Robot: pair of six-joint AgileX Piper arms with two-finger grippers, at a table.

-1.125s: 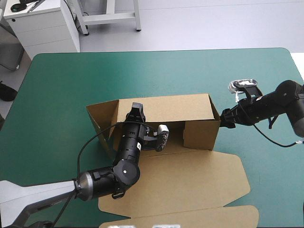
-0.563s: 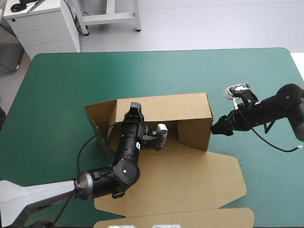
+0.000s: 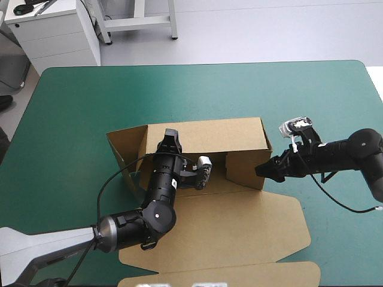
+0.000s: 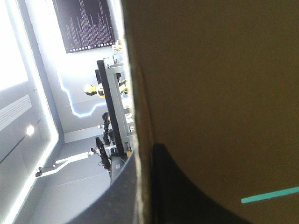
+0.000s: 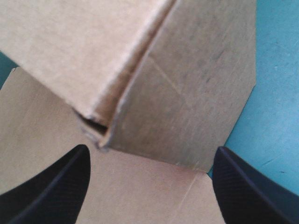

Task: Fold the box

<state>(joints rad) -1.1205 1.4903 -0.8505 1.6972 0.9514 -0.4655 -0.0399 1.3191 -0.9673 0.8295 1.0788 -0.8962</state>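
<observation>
The brown box (image 3: 203,134) lies mid-table with its back wall and right wall raised, and a left flap (image 3: 122,152) angled outward. Its lid (image 3: 239,227) lies flat toward the near edge. My left gripper (image 3: 170,136) reaches in from the front and is shut on the top of the back wall. In the left wrist view the board (image 4: 210,93) fills the right side, close to the lens. My right gripper (image 3: 262,170) is at the right wall's front corner. It stands open (image 5: 149,186), with the corner (image 5: 187,84) just ahead of its fingers (image 5: 51,186).
The teal-green cover (image 3: 299,101) stretches behind the box and to both sides. The flat lid runs to the table's near edge, under my left arm (image 3: 137,227).
My right gripper has come off the right wall's outer face, swinging toward the near side to the wall's front corner. The box slid slightly left. The left arm keeps its hold.
</observation>
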